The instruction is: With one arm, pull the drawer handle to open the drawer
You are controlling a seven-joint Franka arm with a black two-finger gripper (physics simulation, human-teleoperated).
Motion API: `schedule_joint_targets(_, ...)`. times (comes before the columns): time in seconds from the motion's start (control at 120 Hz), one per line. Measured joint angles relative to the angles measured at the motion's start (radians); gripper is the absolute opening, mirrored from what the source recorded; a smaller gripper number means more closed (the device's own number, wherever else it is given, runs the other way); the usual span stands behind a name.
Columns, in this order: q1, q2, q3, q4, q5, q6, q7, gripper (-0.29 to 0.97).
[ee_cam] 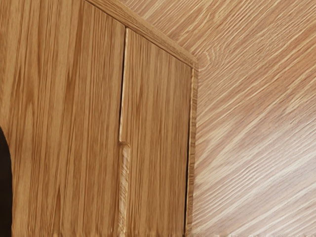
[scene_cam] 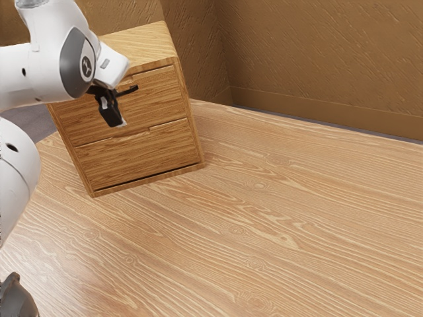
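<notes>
A small wooden cabinet point(scene_cam: 132, 125) with two drawer fronts stands at the exterior view's upper left. Both fronts lie flush with its frame. The upper drawer point(scene_cam: 155, 99) has my black gripper point(scene_cam: 121, 100) right in front of it, near its top edge. The fingers stand apart, one point(scene_cam: 111, 112) pointing down and one toward the exterior view's right, with nothing held between them. The lower drawer point(scene_cam: 142, 155) has a thin handle lip point(scene_cam: 135, 133) along its top edge. In the wrist view the seam between the two fronts point(ee_cam: 123, 98) runs close under my hand, with a step at the handle lip point(ee_cam: 122, 144).
The cabinet rests on a wide wooden floor point(scene_cam: 277, 224) that stretches toward the exterior view's right and front. Wood-panelled walls point(scene_cam: 317, 53) close the back. My white arm point(scene_cam: 46, 66) covers the cabinet's upper left corner.
</notes>
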Motion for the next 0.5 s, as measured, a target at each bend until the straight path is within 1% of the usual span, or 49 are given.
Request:
schedule_joint_targets(0.117,0.048,-0.004,-0.033,-0.03,-0.003,0.07,0.001,0.62)
schedule_joint_targets(0.208,0.059,-0.011,-0.043,-0.03,-0.004,0.107,0.001,0.61)
schedule_joint_targets(0.292,0.062,-0.016,-0.047,-0.031,-0.004,0.13,0.001,0.61)
schedule_joint_targets(0.4,0.087,-0.039,-0.092,-0.031,-0.006,0.152,0.001,0.6)
schedule_joint_targets(0.5,0.097,-0.043,-0.103,-0.027,-0.007,0.169,0.001,0.6)
